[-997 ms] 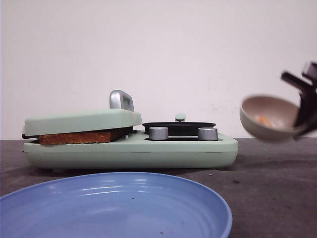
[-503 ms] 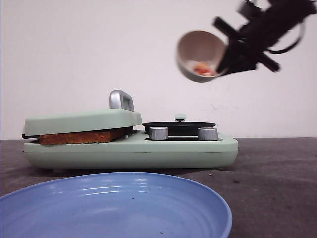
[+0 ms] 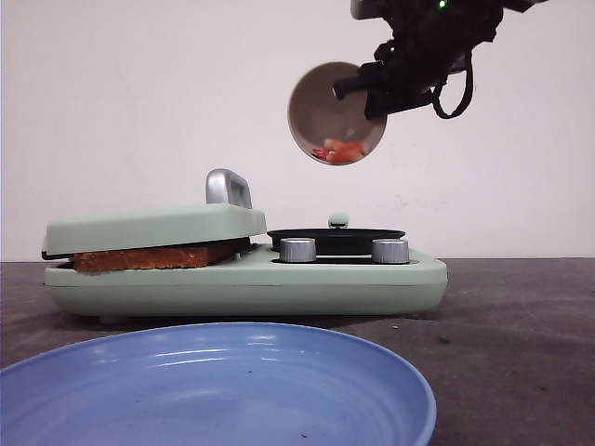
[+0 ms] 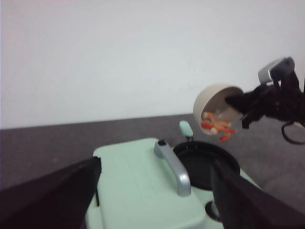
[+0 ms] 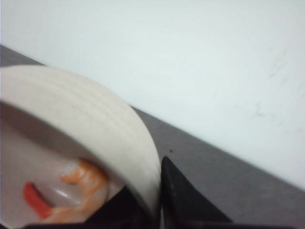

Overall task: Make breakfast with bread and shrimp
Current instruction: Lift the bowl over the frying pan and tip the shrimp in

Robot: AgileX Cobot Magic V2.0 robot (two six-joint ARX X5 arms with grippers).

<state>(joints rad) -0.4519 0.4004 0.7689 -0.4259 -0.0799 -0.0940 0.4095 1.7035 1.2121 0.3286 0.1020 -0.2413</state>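
My right gripper (image 3: 364,85) is shut on the rim of a beige bowl (image 3: 335,110), held tipped on its side high above the black round pan (image 3: 336,239) of the pale green breakfast maker (image 3: 251,286). The orange-pink shrimp (image 3: 341,150) lies at the bowl's lower rim (image 4: 217,128); close up it shows as shrimp (image 5: 82,190) inside the bowl (image 5: 95,119). Browned bread (image 3: 153,256) is clamped under the maker's shut lid (image 4: 133,186). My left gripper (image 4: 155,193) hangs open over that lid, holding nothing.
A large blue plate (image 3: 214,390) fills the foreground in front of the maker. Two silver knobs (image 3: 297,249) (image 3: 390,251) sit before the pan. A silver handle (image 4: 174,167) stands on the lid. A white wall is behind.
My right gripper carried the bowl from low at the right up and leftward over the pan, tipping it until its mouth faces sideways. The shrimp slid to the lower rim.
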